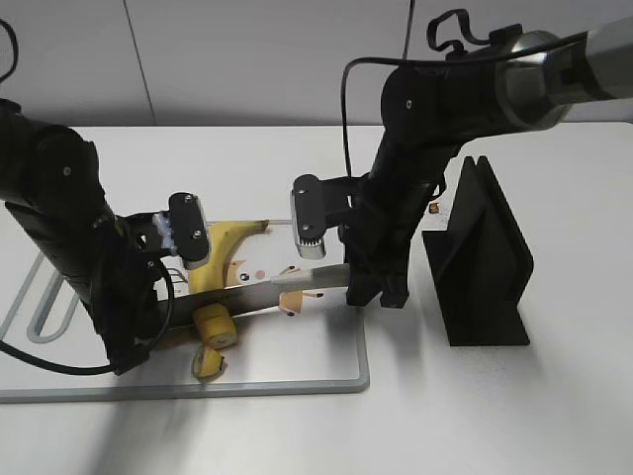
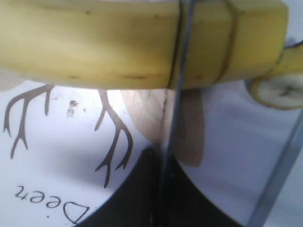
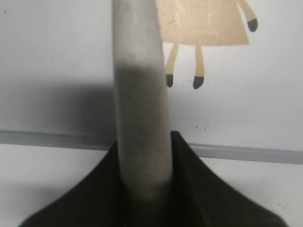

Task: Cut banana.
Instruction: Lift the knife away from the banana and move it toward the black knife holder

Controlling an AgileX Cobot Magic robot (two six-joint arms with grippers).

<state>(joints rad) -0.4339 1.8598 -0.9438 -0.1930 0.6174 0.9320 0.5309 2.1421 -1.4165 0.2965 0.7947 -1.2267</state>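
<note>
The yellow banana lies on the white cutting board, stem end toward the back. Two cut slices lie near the board's front. My right gripper is shut on the knife's grey handle. The knife blade runs left across the banana. In the left wrist view the blade stands edge-on in a cut through the banana, with a slice at the right. My left gripper is low on the board, its fingers shut together around the blade's tip.
A black knife stand stands upright on the table right of the board. The board has a deer print and a grey rim. A looped handle sticks out at its left end.
</note>
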